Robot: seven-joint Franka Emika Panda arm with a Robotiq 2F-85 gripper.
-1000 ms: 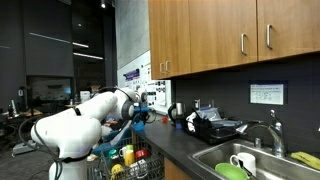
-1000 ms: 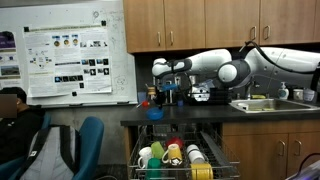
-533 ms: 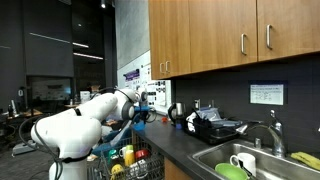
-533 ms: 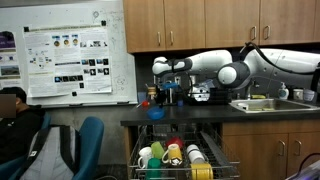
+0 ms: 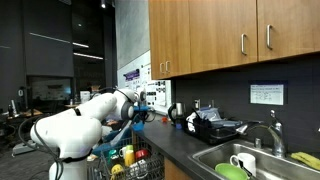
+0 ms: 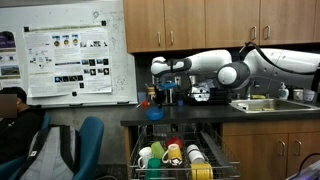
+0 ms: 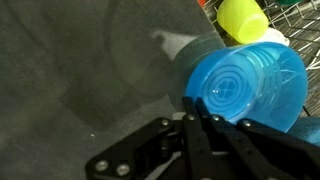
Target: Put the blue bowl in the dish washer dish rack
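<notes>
In the wrist view my gripper point(image 7: 197, 112) is shut on the rim of the blue bowl point(image 7: 245, 82), whose ribbed inside faces the camera. In both exterior views the bowl point(image 6: 156, 113) point(image 5: 139, 124) hangs from the gripper point(image 6: 158, 101) over the counter top, beside the open dish washer dish rack point(image 6: 178, 165). The grey wire rack point(image 5: 128, 164) holds yellow, green, red and white dishware. A yellow cup point(image 7: 241, 18) in the rack shows beyond the bowl.
A dark drainer with items point(image 5: 214, 128) stands on the dark counter point(image 6: 200, 117). A sink point(image 5: 245, 162) holds a white mug and a green bowl. A seated person point(image 6: 14, 120) and blue chairs point(image 6: 88, 140) are beside the rack.
</notes>
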